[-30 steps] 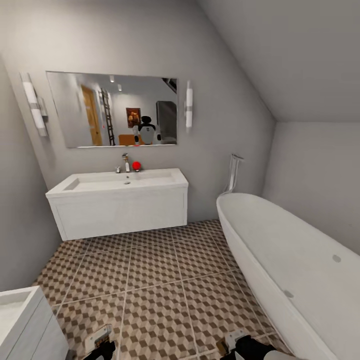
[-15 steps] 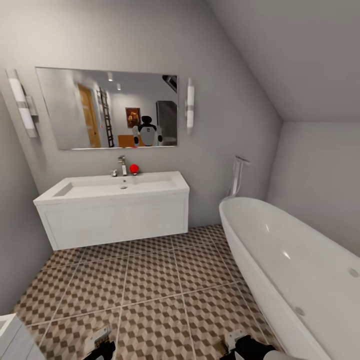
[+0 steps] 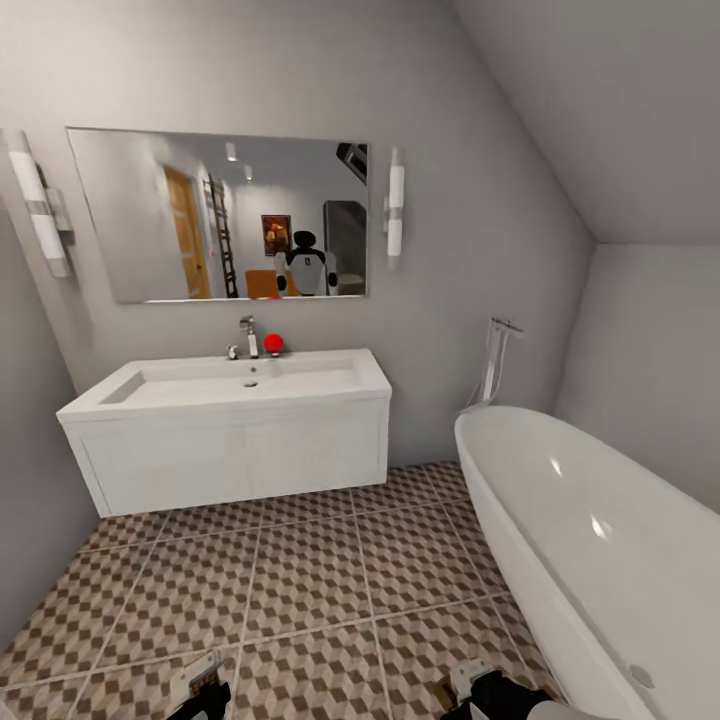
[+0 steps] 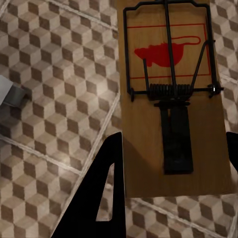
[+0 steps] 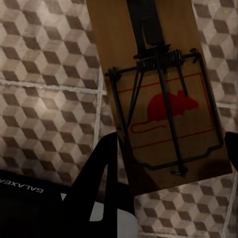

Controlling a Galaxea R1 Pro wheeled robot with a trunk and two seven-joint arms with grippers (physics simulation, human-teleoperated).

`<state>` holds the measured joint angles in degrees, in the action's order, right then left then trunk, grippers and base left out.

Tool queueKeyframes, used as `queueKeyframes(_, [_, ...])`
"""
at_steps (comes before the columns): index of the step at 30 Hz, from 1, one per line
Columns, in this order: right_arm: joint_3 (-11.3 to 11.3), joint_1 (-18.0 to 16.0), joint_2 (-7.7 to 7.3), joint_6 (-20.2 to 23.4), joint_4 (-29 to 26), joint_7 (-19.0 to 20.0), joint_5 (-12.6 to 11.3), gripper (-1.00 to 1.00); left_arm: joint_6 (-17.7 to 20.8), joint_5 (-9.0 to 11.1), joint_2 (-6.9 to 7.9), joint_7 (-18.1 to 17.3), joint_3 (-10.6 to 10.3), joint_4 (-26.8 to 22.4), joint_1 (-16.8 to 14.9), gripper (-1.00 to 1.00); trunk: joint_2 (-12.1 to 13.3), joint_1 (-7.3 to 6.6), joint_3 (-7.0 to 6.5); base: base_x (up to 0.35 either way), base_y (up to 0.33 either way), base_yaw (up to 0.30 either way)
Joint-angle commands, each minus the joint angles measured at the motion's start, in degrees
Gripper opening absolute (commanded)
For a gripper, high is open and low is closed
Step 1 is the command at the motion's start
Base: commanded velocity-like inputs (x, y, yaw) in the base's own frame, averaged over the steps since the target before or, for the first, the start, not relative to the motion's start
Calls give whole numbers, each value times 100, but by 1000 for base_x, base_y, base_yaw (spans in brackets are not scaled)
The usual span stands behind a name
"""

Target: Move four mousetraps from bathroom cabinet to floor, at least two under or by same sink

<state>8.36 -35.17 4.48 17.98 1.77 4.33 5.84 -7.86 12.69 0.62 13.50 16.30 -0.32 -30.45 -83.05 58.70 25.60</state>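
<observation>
The white sink (image 3: 235, 385) sits on its wall-hung vanity (image 3: 235, 450), with a chrome tap (image 3: 248, 336), ahead and left of centre. Cube-patterned floor tiles (image 3: 300, 570) stretch from the vanity to me. My left gripper (image 3: 200, 692) and right gripper (image 3: 465, 690) sit low at the picture's bottom edge. In the left wrist view the left gripper (image 4: 173, 139) is shut on a brown wooden mousetrap (image 4: 171, 99) above the tiles. Likewise the right gripper (image 5: 171, 139) is shut on a second mousetrap (image 5: 158, 94). The cabinet is out of view.
A rounded white bathtub (image 3: 590, 540) fills the right side, with a chrome tap (image 3: 495, 360) at its far end. A small red object (image 3: 273, 344) stands beside the sink's tap. Above hangs a mirror (image 3: 215, 215) between two wall lights. Grey walls close in on the left.
The camera has moved nearer the sink and turned. The second white unit at the lower left has left the picture. Both grippers keep their places in the view.
</observation>
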Motion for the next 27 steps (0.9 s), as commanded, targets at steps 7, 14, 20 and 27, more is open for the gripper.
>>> queueKeyframes(7, [32,-8,0,13,7,33,49,-100,-22,49,0,12,-13,5,-5,-100,-3,3,6,322,0,254])
queueKeyframes(14, [33,-8,0,13,7,33,49,-100,-22,49,0,12,-13,5,-5,-100,-3,3,6,322,0,269])
queueKeyframes(20, [33,-8,0,13,7,33,50,-100,-22,49,0,12,-13,5,-5,-100,-3,3,6,321,0,270])
queueKeyframes(27, [32,-8,0,13,7,33,57,-100,-22,49,0,12,-13,5,-5,-100,-3,3,6,322,0,263])
